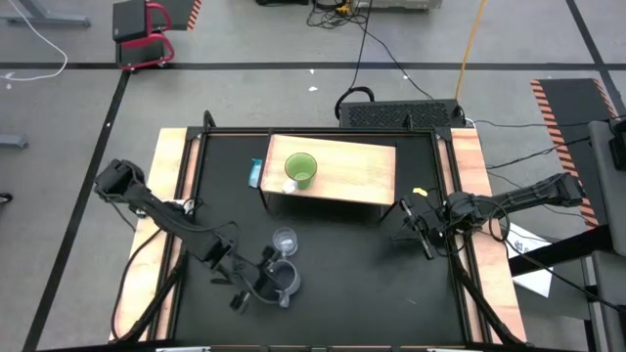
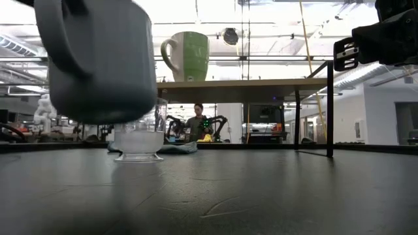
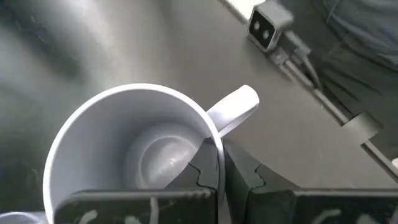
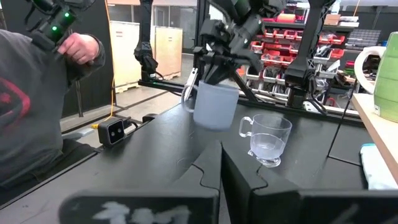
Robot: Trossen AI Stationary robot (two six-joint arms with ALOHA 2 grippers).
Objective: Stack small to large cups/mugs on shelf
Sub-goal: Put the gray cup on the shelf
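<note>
The lime-green mug stands upright on the tan shelf, left of its middle. The clear glass cup stands on the black tabletop in front of the shelf. Just nearer than it, the grey-blue mug hangs in the air, with my left gripper shut on it. From table height, the grey-blue mug is above and in front of the glass cup. My right gripper waits shut at the table's right, near the shelf's right end, with nothing between its fingers. My left gripper pinches the grey-blue mug's rim right beside the handle, one finger inside the mug and the other outside. The fingers slant down from the table's left. The mug is lifted clear of the table, mouth up and slightly tilted.
A small blue thing lies on the tabletop by the shelf's left end. The shelf stands on dark legs. A person's sleeve and hand show beyond the table's near side. The table has light wooden side rails.
</note>
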